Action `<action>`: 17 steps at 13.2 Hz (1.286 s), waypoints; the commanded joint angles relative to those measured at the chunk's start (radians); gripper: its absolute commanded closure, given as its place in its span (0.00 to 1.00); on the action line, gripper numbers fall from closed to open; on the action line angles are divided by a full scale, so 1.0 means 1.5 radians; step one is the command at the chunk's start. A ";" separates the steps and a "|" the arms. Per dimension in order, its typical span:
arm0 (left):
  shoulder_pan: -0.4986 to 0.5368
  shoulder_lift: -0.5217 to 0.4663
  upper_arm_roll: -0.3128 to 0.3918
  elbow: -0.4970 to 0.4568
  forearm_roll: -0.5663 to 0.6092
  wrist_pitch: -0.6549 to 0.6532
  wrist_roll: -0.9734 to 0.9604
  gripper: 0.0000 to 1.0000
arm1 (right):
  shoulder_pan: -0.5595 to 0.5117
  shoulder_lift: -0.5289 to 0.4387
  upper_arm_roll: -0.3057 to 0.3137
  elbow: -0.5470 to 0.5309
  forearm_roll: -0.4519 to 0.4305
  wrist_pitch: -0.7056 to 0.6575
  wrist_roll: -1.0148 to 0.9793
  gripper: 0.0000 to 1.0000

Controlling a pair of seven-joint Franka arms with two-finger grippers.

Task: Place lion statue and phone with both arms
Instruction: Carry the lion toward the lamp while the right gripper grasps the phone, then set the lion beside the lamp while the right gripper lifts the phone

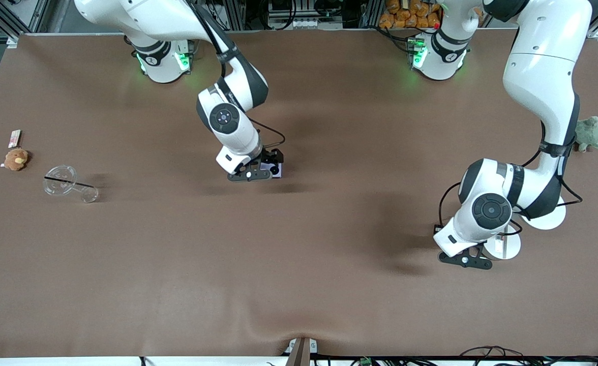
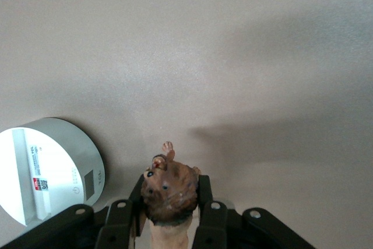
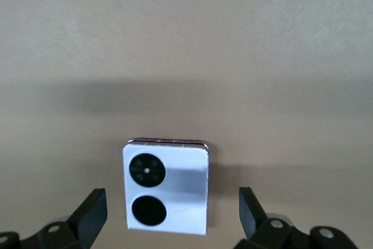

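Observation:
The lion statue (image 2: 171, 197), a small brown figurine with a darker head, is clamped between the fingers of my left gripper (image 2: 170, 186). In the front view my left gripper (image 1: 469, 260) hangs low over the table at the left arm's end, and the statue is hidden under it. The phone (image 3: 167, 193), pale lavender with two black circles, lies flat on the table. My right gripper (image 3: 172, 209) is open, with one finger on each side of the phone and a gap at both. In the front view the right gripper (image 1: 259, 172) is low over the table's middle, with the phone's edge (image 1: 277, 171) showing beside it.
Two white round discs (image 1: 506, 248) (image 1: 548, 219) lie beside the left gripper; one shows in the left wrist view (image 2: 64, 167). A green plush turtle (image 1: 589, 133) sits at the left arm's end. An orange-brown plush toy (image 1: 16, 159), a small card (image 1: 14, 138) and a clear glass piece (image 1: 67, 184) lie at the right arm's end.

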 commanded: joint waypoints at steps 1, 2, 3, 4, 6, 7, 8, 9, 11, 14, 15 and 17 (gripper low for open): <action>0.000 0.020 0.000 0.016 0.005 0.006 -0.020 0.72 | 0.022 0.017 -0.007 0.001 0.007 0.012 0.042 0.00; 0.005 0.022 0.000 0.013 0.005 0.006 -0.031 0.72 | 0.022 0.017 -0.007 0.001 0.007 0.012 0.050 0.00; 0.009 0.024 0.000 0.011 0.005 0.006 -0.033 0.71 | 0.023 0.023 -0.007 0.001 0.007 0.014 0.051 0.00; 0.013 0.029 -0.001 0.014 0.005 0.006 -0.034 0.71 | 0.027 0.027 -0.006 0.002 0.007 0.018 0.054 0.00; 0.008 0.032 0.000 0.017 0.004 0.006 -0.035 0.49 | 0.030 0.035 -0.006 0.001 0.007 0.031 0.055 0.00; 0.011 0.032 -0.001 0.017 0.005 0.007 -0.035 0.00 | 0.034 0.039 -0.006 0.001 0.007 0.043 0.058 0.00; 0.012 0.031 -0.001 0.017 0.006 0.014 -0.034 0.00 | 0.035 0.040 -0.006 0.001 0.007 0.051 0.068 0.00; 0.012 0.031 -0.001 0.017 0.006 0.015 -0.033 0.00 | 0.036 0.045 -0.006 0.001 0.007 0.053 0.068 0.00; 0.013 0.025 -0.002 0.018 0.006 0.015 -0.032 0.00 | 0.039 0.051 -0.006 0.002 0.007 0.058 0.069 0.00; 0.018 -0.013 -0.008 0.018 -0.040 0.015 -0.027 0.00 | 0.045 0.058 -0.006 0.002 0.007 0.064 0.069 0.00; 0.018 -0.033 -0.008 0.012 -0.066 0.014 -0.027 0.00 | 0.047 0.059 -0.007 0.002 0.007 0.066 0.070 0.00; 0.018 -0.087 -0.009 -0.024 -0.084 0.006 -0.027 0.00 | 0.053 0.060 -0.007 0.002 0.005 0.067 0.093 0.00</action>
